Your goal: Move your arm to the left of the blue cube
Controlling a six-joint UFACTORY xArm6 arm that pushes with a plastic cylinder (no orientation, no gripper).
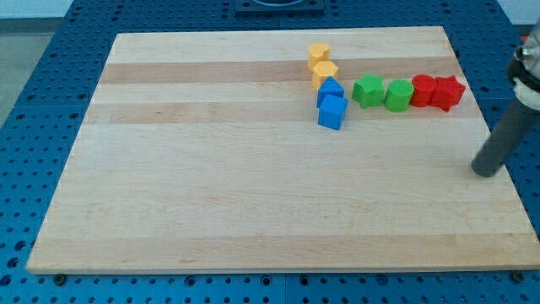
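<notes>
The blue cube [332, 111] sits on the wooden board [253, 194] right of centre, touching a second blue block [330, 90] just above it. My tip [486, 170] rests on the board near its right edge, far to the right of and a little below the blue cube. The rod rises from the tip toward the view's upper right.
Two yellow blocks [318, 56] [324, 73] stack in a column above the blue ones. To their right runs a row: a green star-like block [368, 90], a green block [398, 95], a red block [423, 89] and a red star-like block [448, 93]. Blue perforated table surrounds the board.
</notes>
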